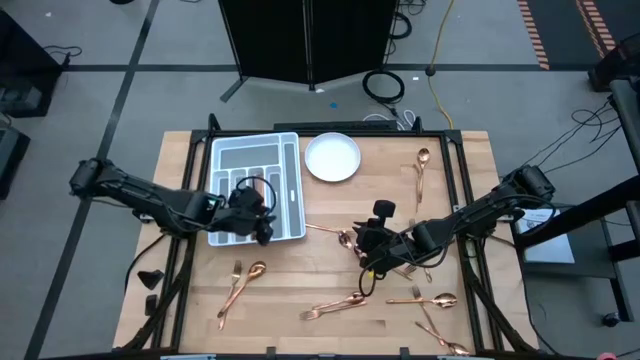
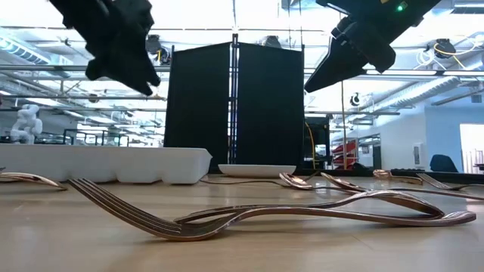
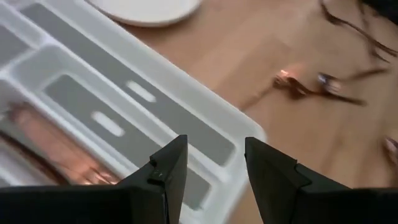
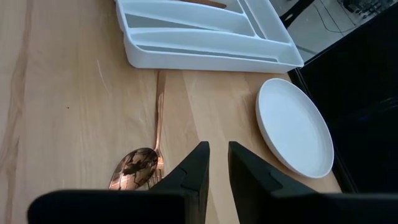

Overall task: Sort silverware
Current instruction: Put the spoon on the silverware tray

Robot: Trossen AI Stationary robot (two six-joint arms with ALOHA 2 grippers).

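Clearly sorting is barely starting: the left gripper (image 1: 262, 215) is hovering open over the tray (image 1: 290, 190), the right gripper (image 1: 368, 250) is hanging nearly closed and empty mid-frame, and most silverware (image 1: 335, 305) is lying loose.

we've got shiny copper-pink forks and spoons (image 1: 345, 301), white round plate (image 1: 332, 157), white-grey compartment tray (image 1: 292, 190), pale wood tabletop (image 1: 300, 280)

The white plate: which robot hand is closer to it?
Right, though it's close. The left hand hovers over the tray beside the plate; the right hand hangs nearer the plate.
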